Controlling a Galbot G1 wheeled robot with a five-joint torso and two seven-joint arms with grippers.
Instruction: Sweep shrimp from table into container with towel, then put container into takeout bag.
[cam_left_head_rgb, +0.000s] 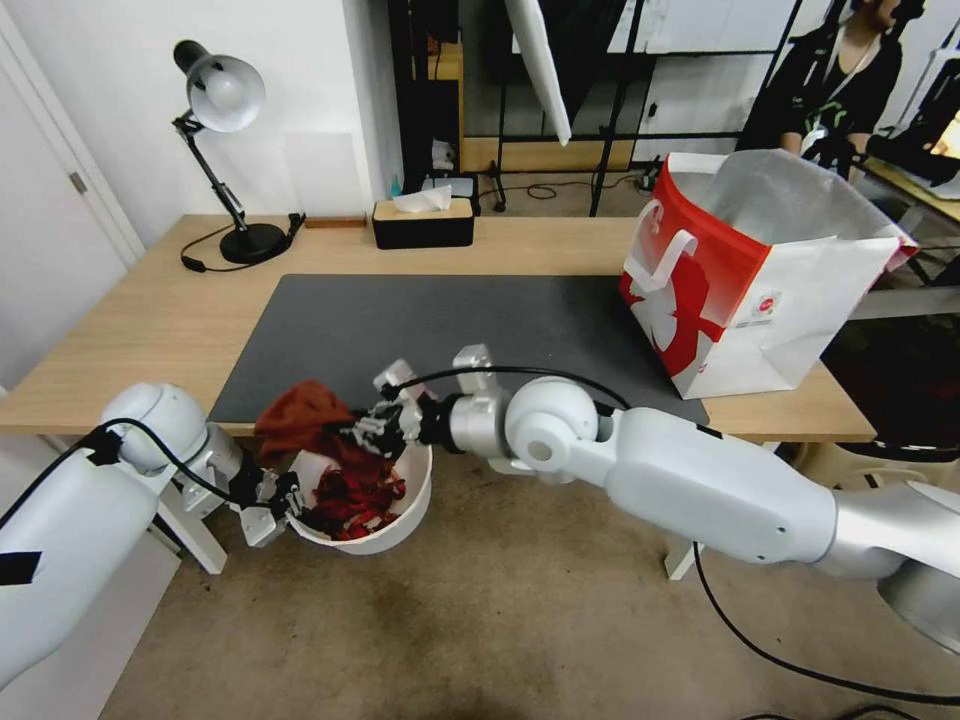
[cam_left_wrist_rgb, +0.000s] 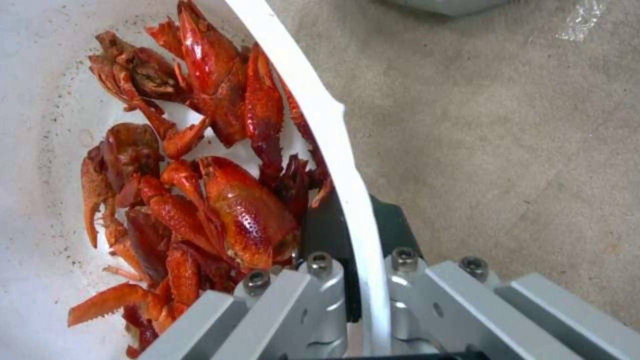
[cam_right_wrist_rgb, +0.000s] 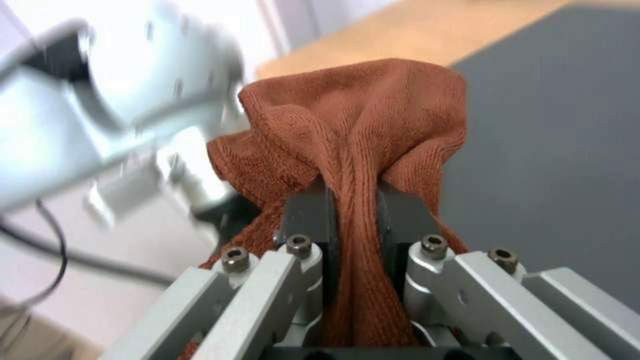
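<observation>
The white container (cam_left_head_rgb: 400, 520) hangs just off the table's front edge (cam_left_head_rgb: 120, 410), below the dark mat. Red shrimp (cam_left_head_rgb: 355, 500) lie heaped inside it, and the left wrist view shows the shrimp (cam_left_wrist_rgb: 227, 200) close up against the white wall. My left gripper (cam_left_head_rgb: 272, 497) is shut on the container's rim (cam_left_wrist_rgb: 353, 200), one finger inside and one outside. My right gripper (cam_left_head_rgb: 375, 425) is shut on the rust-brown towel (cam_left_head_rgb: 300, 410), which bunches over the container's far side; the towel (cam_right_wrist_rgb: 353, 130) stands up between its pads. The takeout bag (cam_left_head_rgb: 745, 280) stands open on the table's right end.
A black desk lamp (cam_left_head_rgb: 225, 100) and a black tissue box (cam_left_head_rgb: 422, 222) stand along the table's back edge. The grey mat (cam_left_head_rgb: 450, 330) covers the middle. Beige carpet floor (cam_left_head_rgb: 450, 620) lies under the container. A person sits at the back right, beyond the bag.
</observation>
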